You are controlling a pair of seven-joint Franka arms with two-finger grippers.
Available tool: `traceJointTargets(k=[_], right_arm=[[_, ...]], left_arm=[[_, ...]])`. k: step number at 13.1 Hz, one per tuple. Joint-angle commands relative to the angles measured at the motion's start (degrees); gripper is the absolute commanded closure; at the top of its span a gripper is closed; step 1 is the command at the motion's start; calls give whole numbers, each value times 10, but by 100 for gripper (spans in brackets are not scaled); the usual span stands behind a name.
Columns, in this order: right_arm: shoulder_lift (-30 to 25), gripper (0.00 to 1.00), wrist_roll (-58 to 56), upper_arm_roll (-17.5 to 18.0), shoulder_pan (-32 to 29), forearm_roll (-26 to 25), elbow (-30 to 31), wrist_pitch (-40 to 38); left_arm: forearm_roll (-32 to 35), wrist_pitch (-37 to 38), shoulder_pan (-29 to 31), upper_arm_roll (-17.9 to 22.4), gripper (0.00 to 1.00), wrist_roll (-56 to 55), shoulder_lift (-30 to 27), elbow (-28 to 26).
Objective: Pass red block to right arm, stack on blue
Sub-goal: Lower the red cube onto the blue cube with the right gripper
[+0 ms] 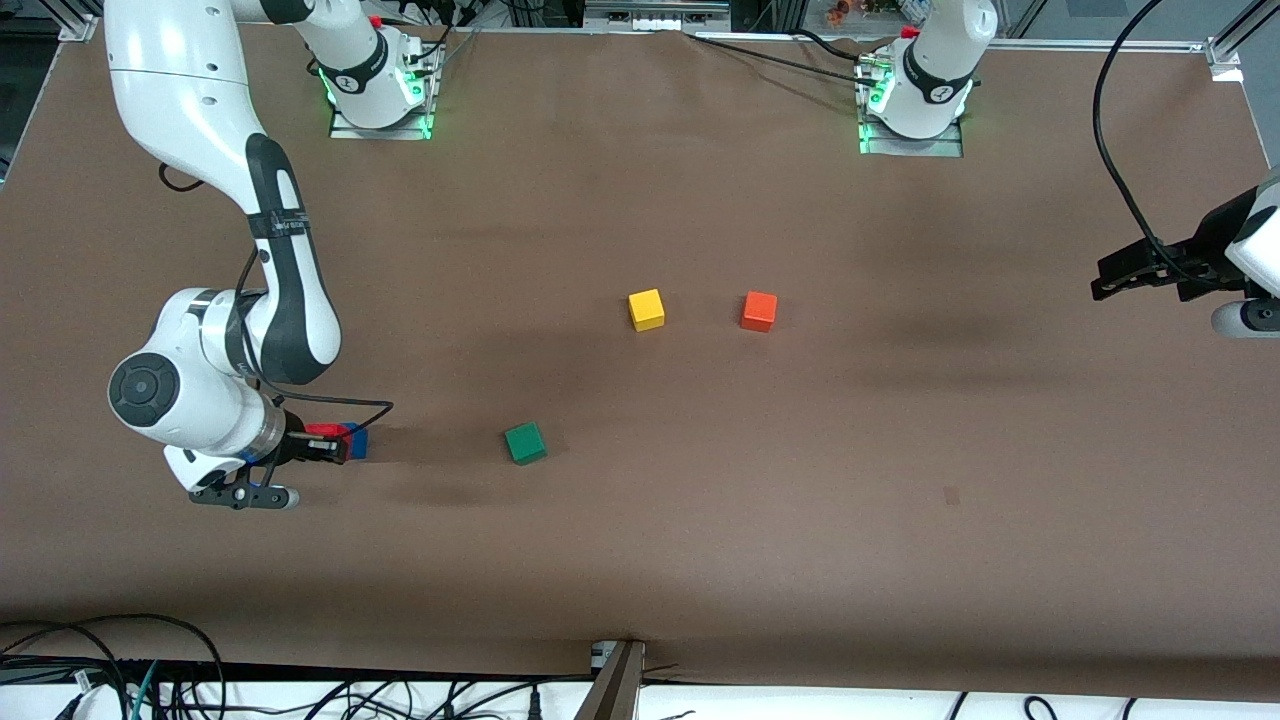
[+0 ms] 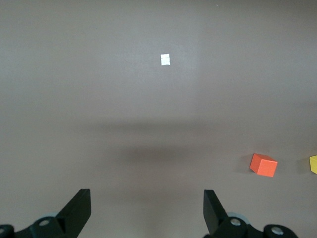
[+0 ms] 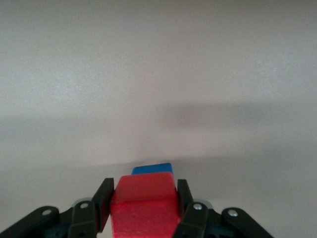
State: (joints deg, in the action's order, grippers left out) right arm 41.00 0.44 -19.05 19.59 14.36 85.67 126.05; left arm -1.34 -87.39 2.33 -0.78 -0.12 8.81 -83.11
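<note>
Brown tabletop (image 1: 900, 560) under a high front camera, with both arm bases along twelve o'clock. Down at about eight o'clock in that view, right tool (image 1: 335, 445) (image 3: 143, 198), clamped narrow on the red block (image 1: 325, 432) (image 3: 143, 208), one black finger (image 3: 104, 201) pressed to each side face. Held low over the blue cube (image 1: 358, 441) (image 3: 152, 169), of which only one edge peeks out past the red one in the right wrist view; cannot tell whether the two touch. Toward three o'clock from that pair, well apart, green cube (image 1: 525, 442), turned slightly askew. Near the middle of the tabletop, at about twelve o'clock from centre, yellow cube (image 1: 646, 309), and at its three o'clock, near but apart, orange cube (image 1: 759, 311) (image 2: 263, 165). Out at the three o'clock edge, left tool (image 1: 1110, 280) (image 2: 147, 208), waiting above bare brown surface, spread wide with nothing between its fingers (image 2: 78, 208). Small white mark (image 2: 165, 59) on the surface in the left wrist view.
</note>
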Motion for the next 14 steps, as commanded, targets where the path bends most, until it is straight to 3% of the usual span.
traceJointTargets(k=[1, 14], right_arm=[[0, 79, 17, 1, 1, -14, -2, 4], [1, 79, 21, 2, 1, -13, 6, 6]], left_arm=[[16, 6, -4, -1, 0, -4, 9, 18], [16, 6, -9, 0, 0, -7, 9, 18]])
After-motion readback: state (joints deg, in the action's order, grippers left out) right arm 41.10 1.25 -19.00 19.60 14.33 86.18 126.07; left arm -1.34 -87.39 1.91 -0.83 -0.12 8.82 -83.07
